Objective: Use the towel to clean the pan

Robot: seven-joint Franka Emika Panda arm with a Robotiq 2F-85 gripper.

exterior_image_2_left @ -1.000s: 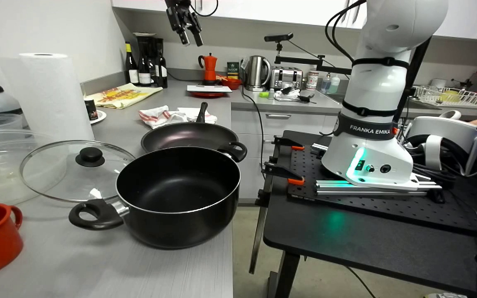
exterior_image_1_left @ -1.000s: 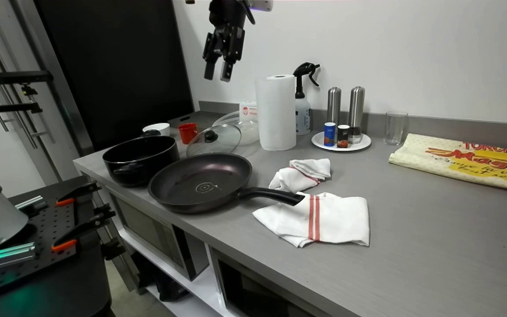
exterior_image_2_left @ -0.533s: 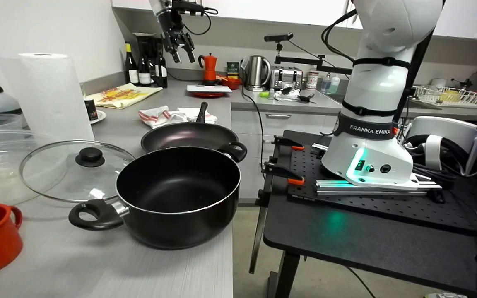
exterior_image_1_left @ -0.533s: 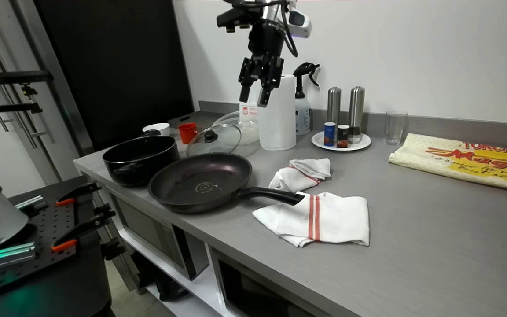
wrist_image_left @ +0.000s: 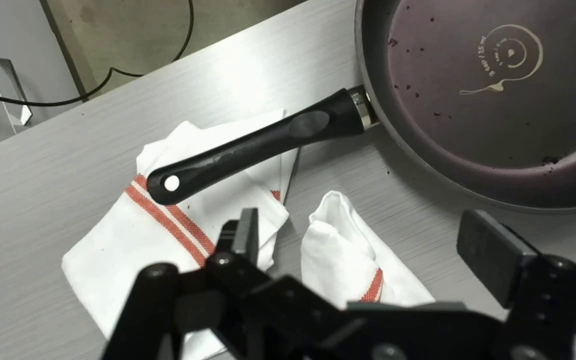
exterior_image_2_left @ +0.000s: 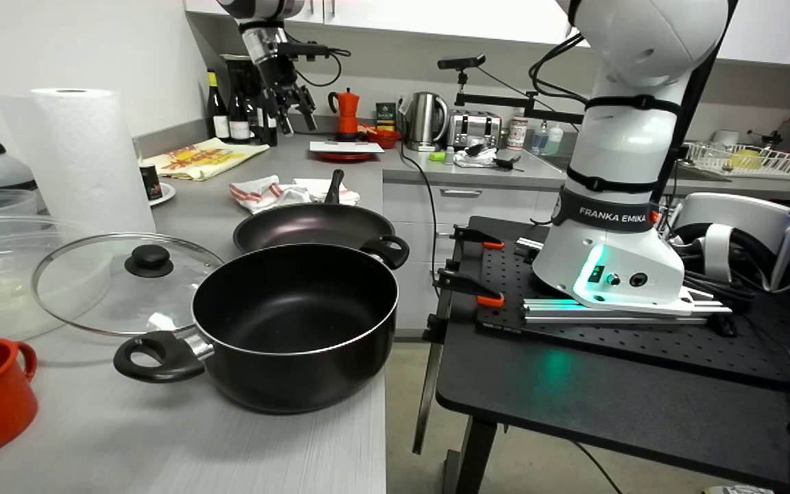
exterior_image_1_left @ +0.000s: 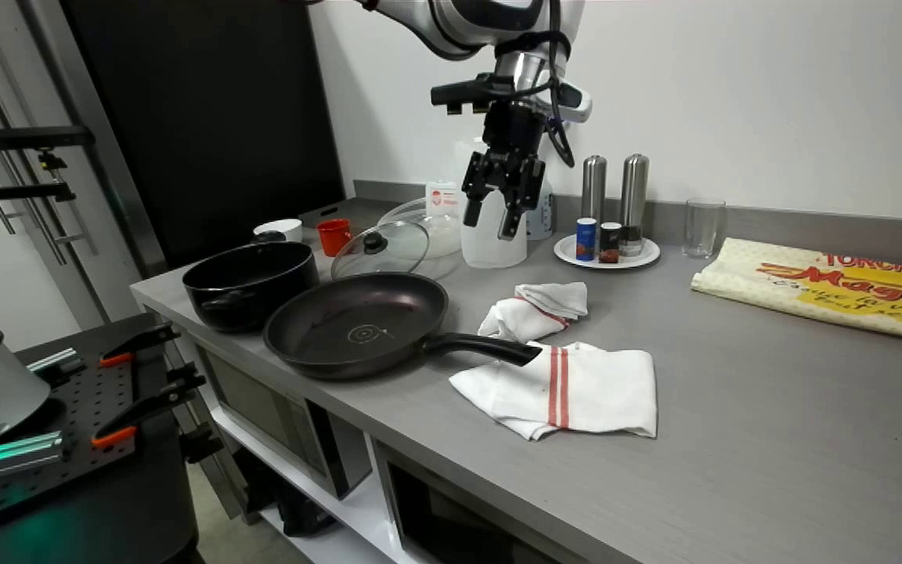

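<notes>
The spread claw (exterior_image_1_left: 490,222) would best straddle the bunched red-striped towel (wrist_image_left: 352,260) and pinch deeply, clear of the frying-pan handle (wrist_image_left: 263,146).

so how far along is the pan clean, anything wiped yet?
Done: no sign of wiping; dark specks dot the pan. In hand: nothing held; the fingers hang open, clear of the bunched towel, which shows between them in the wrist view. Left: effectively the whole job, likely grasping that towel, bringing it to the pan and wiping the specks off.
</notes>
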